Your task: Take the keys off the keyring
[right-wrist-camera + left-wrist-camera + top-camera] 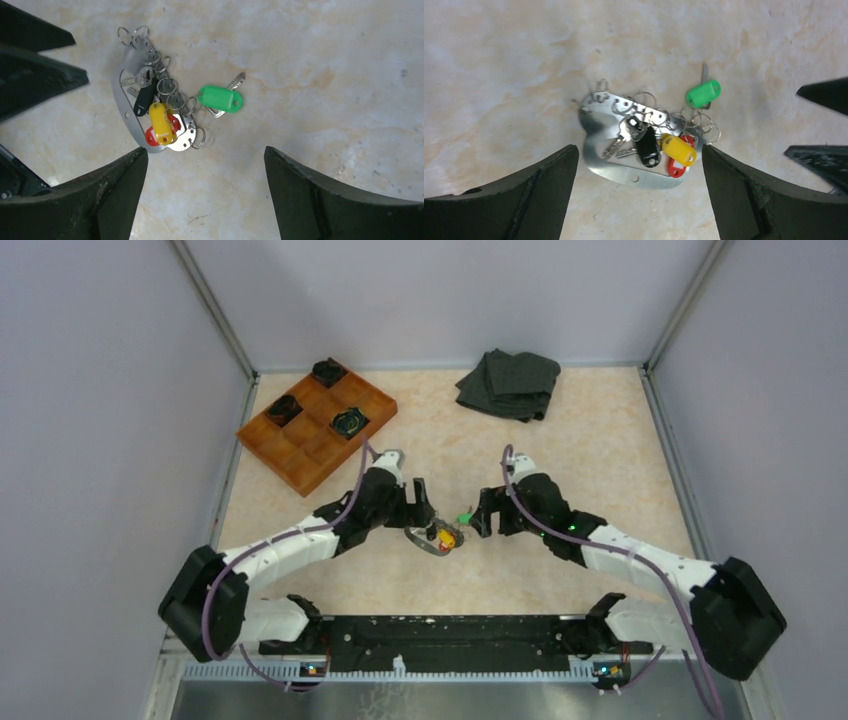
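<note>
Keyring (pixel 634 177) flat on the tabletop (pixel 580 455) near centre, keys (pixel 620 142) with black, yellow and red tags bunched on it, green-tagged key (pixel 703 93) lying apart at its 2 o'clock, left gripper (pixel 638 160) and right gripper (pixel 206 160) both spread wide, holding nothing

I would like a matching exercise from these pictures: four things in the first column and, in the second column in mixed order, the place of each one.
Things
1. green key tag
2. yellow key tag
3. dark cloth
4. orange tray

Places
A. far left part of the table
B. lying over the red key tag
C. far edge of the table, a little right of the middle
D. on bare table beside the metal keyring plate, not on it

Pairs: 1-D, 2-B, 3-C, 4-A
</note>
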`<state>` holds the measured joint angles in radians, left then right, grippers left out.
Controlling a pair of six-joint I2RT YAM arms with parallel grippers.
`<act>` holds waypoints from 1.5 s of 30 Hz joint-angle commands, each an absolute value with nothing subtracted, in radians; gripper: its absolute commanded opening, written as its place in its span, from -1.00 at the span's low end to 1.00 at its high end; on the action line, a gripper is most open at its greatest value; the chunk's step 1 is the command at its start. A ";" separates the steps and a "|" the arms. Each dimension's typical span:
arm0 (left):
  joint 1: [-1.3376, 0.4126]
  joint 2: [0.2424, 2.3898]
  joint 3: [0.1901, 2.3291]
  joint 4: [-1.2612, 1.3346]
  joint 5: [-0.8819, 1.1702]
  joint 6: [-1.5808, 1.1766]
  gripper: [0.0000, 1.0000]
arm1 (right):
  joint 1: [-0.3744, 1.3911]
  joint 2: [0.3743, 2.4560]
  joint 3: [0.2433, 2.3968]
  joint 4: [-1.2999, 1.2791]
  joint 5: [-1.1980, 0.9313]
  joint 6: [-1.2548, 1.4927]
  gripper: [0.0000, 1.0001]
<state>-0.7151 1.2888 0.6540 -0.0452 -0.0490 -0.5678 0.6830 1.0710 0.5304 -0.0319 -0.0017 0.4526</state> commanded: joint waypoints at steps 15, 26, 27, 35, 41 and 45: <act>-0.516 0.905 0.356 -0.067 0.037 -0.793 0.87 | 0.845 1.722 1.022 0.103 -0.079 0.257 0.00; -0.502 0.841 0.373 -0.120 0.015 -0.746 0.85 | 0.897 1.894 1.250 -0.106 0.103 0.487 -0.13; -0.500 0.838 0.372 -0.119 0.015 -0.747 0.86 | 0.904 1.898 1.254 -0.112 0.124 0.514 -0.17; -0.501 0.805 0.372 -0.124 0.017 -0.738 0.86 | 0.923 1.930 1.258 -0.109 0.204 0.680 -0.38; -0.501 0.780 0.362 -0.129 0.009 -0.734 0.86 | 0.923 1.939 1.261 -0.085 0.262 0.746 -0.39; -0.501 0.776 0.360 -0.130 0.011 -0.733 0.86 | 0.924 1.961 1.283 -0.097 0.251 0.768 -0.53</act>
